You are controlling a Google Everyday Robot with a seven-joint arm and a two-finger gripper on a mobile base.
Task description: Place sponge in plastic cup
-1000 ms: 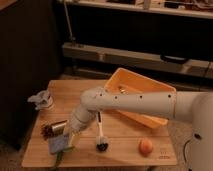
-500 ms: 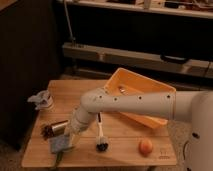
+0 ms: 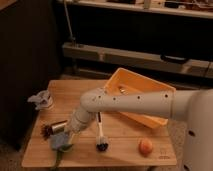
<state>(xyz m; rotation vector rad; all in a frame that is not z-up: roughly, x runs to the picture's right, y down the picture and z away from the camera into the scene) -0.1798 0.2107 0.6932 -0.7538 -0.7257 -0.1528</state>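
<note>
The gripper (image 3: 64,136) hovers over the sponge (image 3: 60,143) near the table's (image 3: 125,150) front-left corner, barely moved; finger spread unclear.

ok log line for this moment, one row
gripper raised at front left | over sponge | plastic cup far left, apart | sponge not yet in cup

Table layout with my arm reaching across to the near left

I have the gripper (image 3: 66,136) raised at the near-left of the table (image 3: 120,152), right over the sponge (image 3: 60,143). The plastic cup (image 3: 42,100) sits far left. A small item (image 3: 53,129) lies just left of the gripper, a brush (image 3: 101,137) just right of it, a round fruit (image 3: 145,146) near right, and a tilted bin (image 3: 141,98) far right
</note>
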